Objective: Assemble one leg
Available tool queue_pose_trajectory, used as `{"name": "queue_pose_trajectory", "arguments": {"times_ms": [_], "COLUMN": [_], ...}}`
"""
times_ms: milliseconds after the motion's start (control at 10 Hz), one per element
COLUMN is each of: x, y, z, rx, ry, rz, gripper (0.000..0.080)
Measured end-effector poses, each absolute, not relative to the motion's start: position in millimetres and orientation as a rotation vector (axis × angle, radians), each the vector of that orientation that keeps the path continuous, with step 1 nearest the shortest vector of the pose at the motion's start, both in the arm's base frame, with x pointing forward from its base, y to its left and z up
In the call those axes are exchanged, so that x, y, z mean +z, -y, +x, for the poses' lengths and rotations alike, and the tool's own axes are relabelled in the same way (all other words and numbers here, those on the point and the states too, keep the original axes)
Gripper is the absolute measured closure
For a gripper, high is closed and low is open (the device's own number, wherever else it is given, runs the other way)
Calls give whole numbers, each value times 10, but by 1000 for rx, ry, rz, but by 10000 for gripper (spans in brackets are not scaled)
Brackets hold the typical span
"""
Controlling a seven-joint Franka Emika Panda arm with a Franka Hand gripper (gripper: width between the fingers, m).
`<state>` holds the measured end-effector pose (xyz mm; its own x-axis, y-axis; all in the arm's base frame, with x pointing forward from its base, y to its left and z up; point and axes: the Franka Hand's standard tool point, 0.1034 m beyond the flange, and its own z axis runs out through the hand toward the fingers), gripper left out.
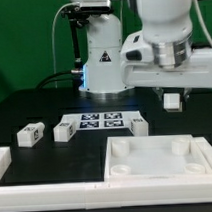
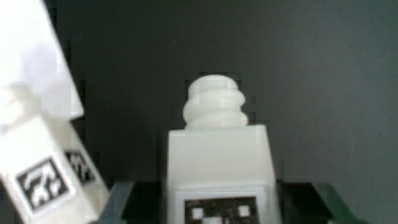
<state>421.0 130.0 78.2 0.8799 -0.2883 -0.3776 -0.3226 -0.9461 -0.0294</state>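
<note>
Tool (image 1: 172,99) clamped on leg (image 2: 217,150) | aloft, apart from panel (image 1: 157,162) | spare leg (image 1: 63,129) beside marker board (image 1: 101,121)

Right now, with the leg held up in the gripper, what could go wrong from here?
1. The gripper grips the leg in the air near its tagged end only, so it may tilt or slip on contact.
2. The leg's knobbed tip has to meet a corner socket of the white panel. If it is slightly off, it could jam or push the panel, which appears to lie loose.
</note>
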Motion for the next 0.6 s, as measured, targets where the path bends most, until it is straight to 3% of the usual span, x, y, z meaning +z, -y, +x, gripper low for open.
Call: {"name": "queue_pose_trajectory", "arguments": {"times_ms": [600], "x": [955], "y": [-1379], "z": [4575], "rx": [-265], "ry": [-305], "rz": [-2994], "gripper": [511]}}
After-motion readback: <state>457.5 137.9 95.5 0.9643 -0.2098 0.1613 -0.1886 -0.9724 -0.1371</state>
